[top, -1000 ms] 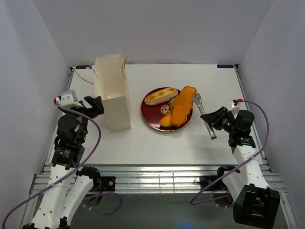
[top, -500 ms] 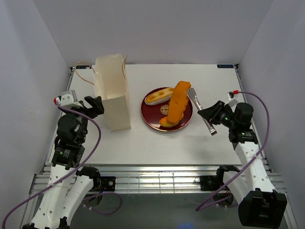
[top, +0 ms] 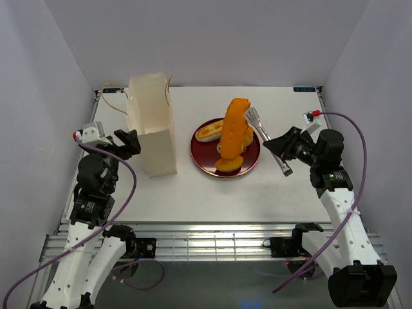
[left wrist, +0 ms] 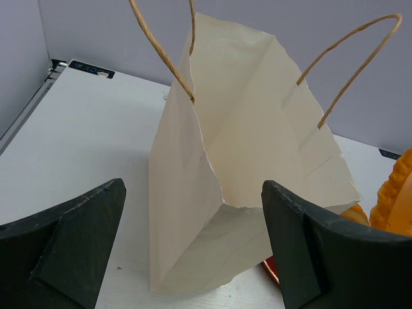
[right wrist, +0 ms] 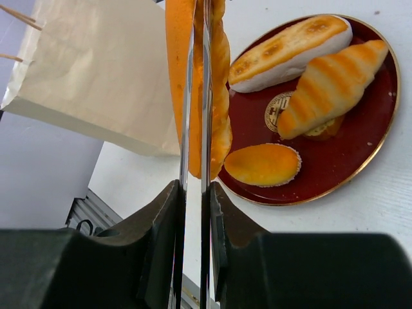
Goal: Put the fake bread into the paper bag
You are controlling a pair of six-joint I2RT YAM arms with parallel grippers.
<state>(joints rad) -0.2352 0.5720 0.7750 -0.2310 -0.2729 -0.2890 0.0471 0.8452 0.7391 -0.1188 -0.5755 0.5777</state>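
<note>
1. At the left of the top view, the left gripper point(top: 131, 143) sits just beside the paper bag. Its fingers are spread wide and hold nothing.
2. The paper bag point(top: 153, 125) stands upright at centre-left on the table point(top: 193, 193), mouth open and string handles up.
3. At the centre, the dark red plate point(top: 200, 152) holds the long roll point(top: 210, 131), the oval bun point(top: 228, 165) and the croissant point(right wrist: 331, 85).
4. The flat orange slab point(top: 234, 127) stands nearly on end over the plate, pinched by the silver tongs point(top: 257, 125). Whether its lower end touches the plate cannot be told.
5. At centre-right, the right gripper point(top: 281, 147) is clamped on the tongs' handles.
</note>
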